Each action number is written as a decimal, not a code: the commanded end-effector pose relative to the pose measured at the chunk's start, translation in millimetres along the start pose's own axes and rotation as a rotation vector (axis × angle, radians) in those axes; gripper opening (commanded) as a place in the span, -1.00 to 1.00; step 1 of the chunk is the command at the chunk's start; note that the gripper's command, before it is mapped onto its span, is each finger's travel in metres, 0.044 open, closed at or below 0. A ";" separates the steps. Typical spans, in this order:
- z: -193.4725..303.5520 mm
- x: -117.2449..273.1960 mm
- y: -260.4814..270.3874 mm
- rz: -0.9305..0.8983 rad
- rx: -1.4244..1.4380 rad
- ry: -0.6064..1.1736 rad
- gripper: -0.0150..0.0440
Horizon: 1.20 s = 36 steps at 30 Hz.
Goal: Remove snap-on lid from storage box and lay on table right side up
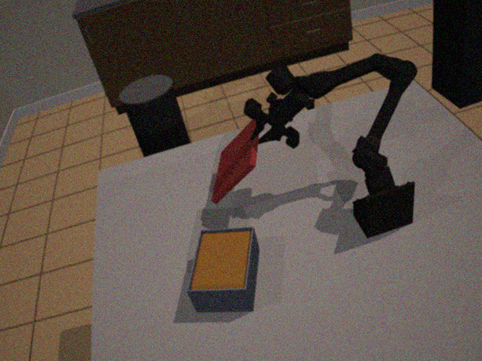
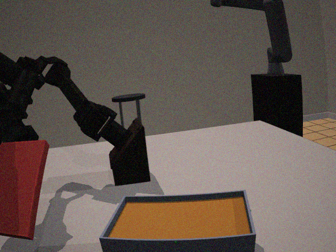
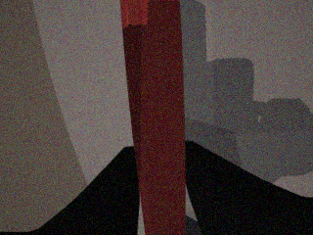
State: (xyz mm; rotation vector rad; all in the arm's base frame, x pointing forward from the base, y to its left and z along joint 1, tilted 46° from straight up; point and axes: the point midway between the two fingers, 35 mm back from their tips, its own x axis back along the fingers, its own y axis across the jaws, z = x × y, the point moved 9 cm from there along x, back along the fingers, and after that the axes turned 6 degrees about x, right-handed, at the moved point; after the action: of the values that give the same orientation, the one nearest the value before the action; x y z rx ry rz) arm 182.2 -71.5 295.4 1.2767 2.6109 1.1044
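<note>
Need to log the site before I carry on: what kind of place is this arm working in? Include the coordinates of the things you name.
Likely a robotics lab or workroom: a second arm (image 2: pixel 279 32) stands on a black pedestal (image 2: pixel 276 103), a wooden drawer cabinet (image 1: pixel 211 40) lines the wall, and the floor is tiled (image 1: pixel 49 193).

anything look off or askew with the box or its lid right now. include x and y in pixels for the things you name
The red lid (image 1: pixel 235 160) (image 2: pixel 20 187) (image 3: pixel 161 98) hangs steeply tilted in the hand (image 1: pixel 257 131) (image 3: pixel 158 155), far from flat, though that fits a lid being carried. The open box (image 1: pixel 224 300) (image 2: pixel 179 245) sits level; I see no spill or damage.
</note>
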 end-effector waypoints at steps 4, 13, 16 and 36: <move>0.1 -3.4 -3.4 -0.012 -0.001 0.004 -0.49; 0.7 -8.0 -8.8 -0.012 -0.001 0.003 -0.49; 0.9 -9.6 -10.6 -0.012 -0.001 0.003 -0.49; 2.1 -19.8 -22.5 -0.013 0.000 0.002 -0.49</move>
State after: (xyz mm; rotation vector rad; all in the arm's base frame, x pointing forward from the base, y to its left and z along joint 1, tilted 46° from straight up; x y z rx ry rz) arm 180.3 -91.9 275.8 1.2756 2.6096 1.1032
